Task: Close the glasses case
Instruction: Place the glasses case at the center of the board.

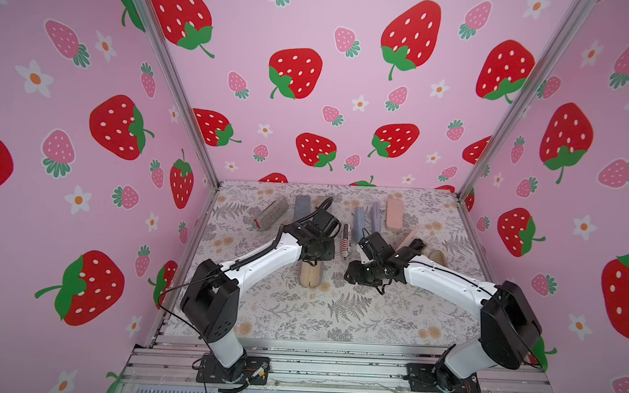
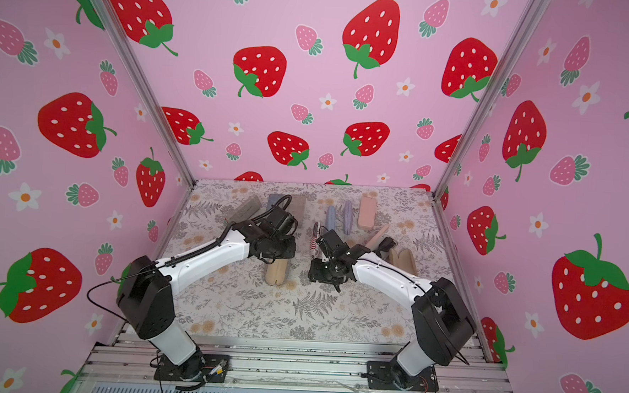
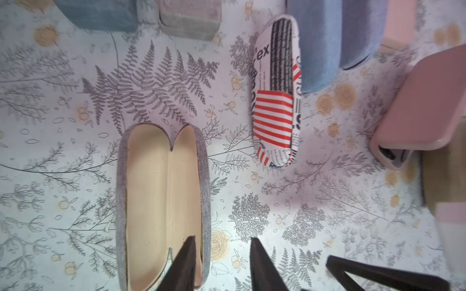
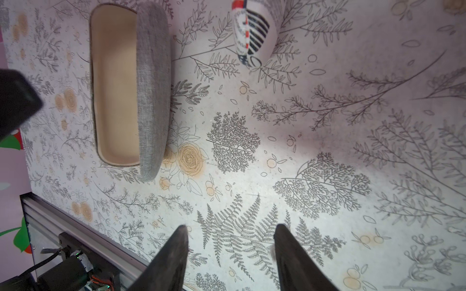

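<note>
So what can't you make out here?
- Open grey case: far end hidden under left arm, both top views.
- Left gripper: contact with the case rim unclear in left wrist view.
- Tilted pink case: cut off by left wrist view's edge.
- Newspaper-print case: small print blurred there.

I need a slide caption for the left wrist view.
Left claw, open, above an open grey glasses case beside a newspaper-print case.

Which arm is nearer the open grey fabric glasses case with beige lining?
Left. The left fingers hang over one end of the case, one above the lining. The right fingers sit apart, off to its side.
</note>
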